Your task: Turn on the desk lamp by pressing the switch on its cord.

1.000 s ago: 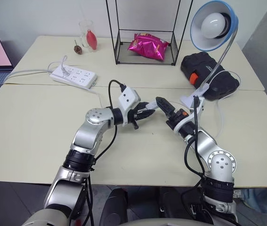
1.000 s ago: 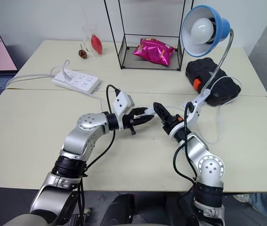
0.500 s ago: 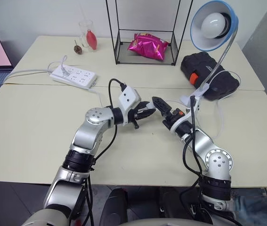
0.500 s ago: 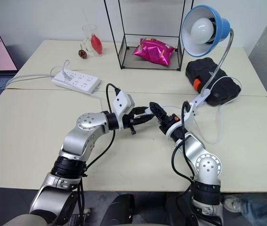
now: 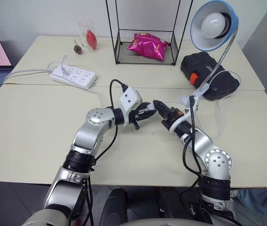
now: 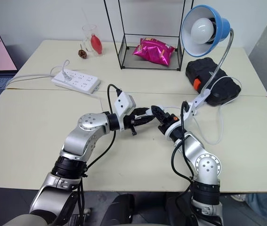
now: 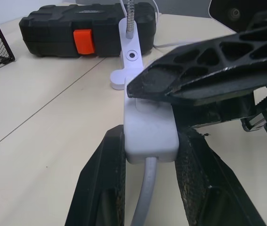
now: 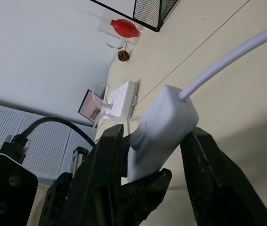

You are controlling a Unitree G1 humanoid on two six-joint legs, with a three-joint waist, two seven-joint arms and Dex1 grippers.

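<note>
Black case (image 5: 210, 74) sits behind the desk lamp (image 5: 213, 28).

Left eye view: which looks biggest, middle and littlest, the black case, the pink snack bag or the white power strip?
1. black case, looks biggest.
2. white power strip.
3. pink snack bag.
The last two look nearly alike, and the bag sits farther from the camera, so their order is unsure.

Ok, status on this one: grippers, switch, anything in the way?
Left gripper shut on the switch. Right gripper on its button, shut or not unclear. Desk lamp unlit. Nothing in the way.
</note>
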